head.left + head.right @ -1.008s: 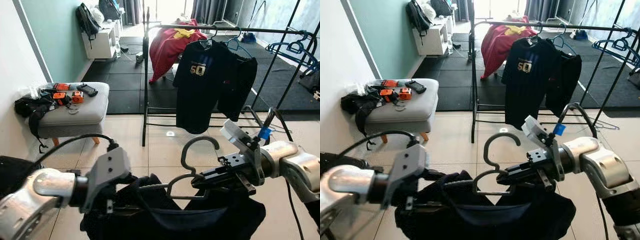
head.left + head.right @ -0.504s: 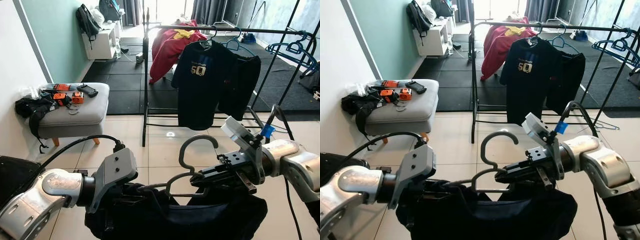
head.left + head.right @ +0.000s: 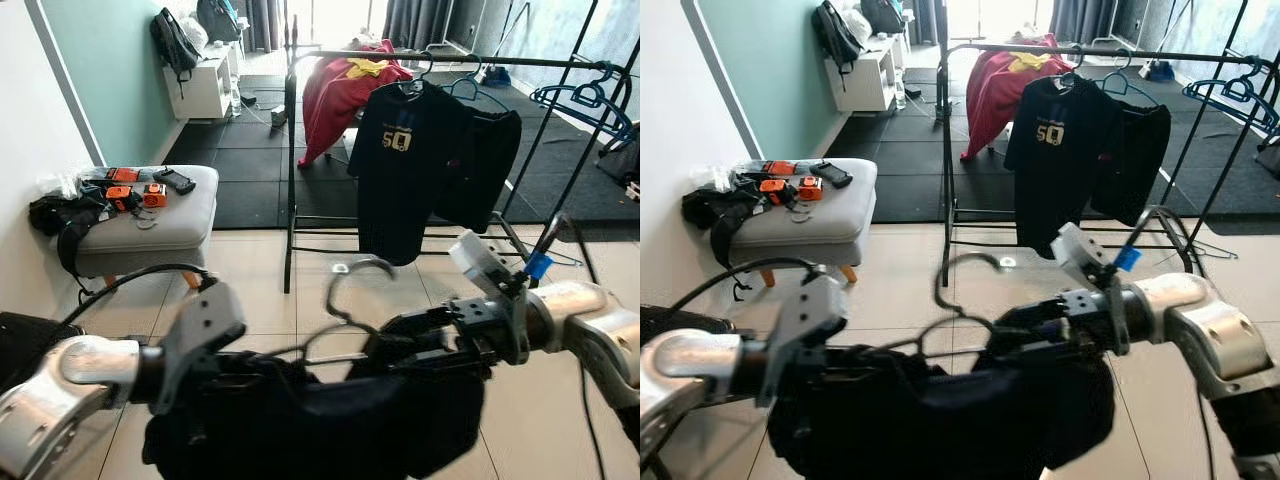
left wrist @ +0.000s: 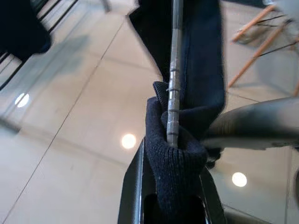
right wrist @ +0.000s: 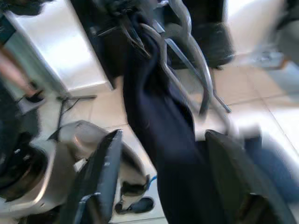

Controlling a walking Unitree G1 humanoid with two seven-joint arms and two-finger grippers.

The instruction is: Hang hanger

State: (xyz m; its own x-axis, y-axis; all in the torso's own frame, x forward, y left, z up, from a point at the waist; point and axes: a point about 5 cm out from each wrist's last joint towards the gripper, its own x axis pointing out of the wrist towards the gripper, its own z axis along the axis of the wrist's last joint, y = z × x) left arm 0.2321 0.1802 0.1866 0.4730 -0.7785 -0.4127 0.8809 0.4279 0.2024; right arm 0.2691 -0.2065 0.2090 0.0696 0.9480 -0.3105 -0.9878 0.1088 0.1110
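Note:
A metal hanger [image 3: 350, 272] carries a dark navy garment [image 3: 330, 420] and is held up low in front of me, its hook blurred. My left gripper [image 3: 250, 365] is shut on the hanger's wire arm and the fabric over it, as the left wrist view [image 4: 170, 154] shows. My right gripper [image 3: 395, 340] is at the hanger's other side; in the right wrist view [image 5: 166, 135] its fingers [image 5: 105, 172] stand apart with the garment and wire between them. The black clothes rail [image 3: 450, 58] stands ahead across the tiled floor.
On the rail hang a black T-shirt [image 3: 400, 170], dark shorts and blue hangers [image 3: 585, 95]. A grey ottoman [image 3: 160, 220] with orange and black tools stands at the left by the wall. Bare tiles lie between me and the rail.
The hanger and garment have swung up and to the left, and are now blurred. My left arm has hardly moved. The right gripper stays by the hanger.

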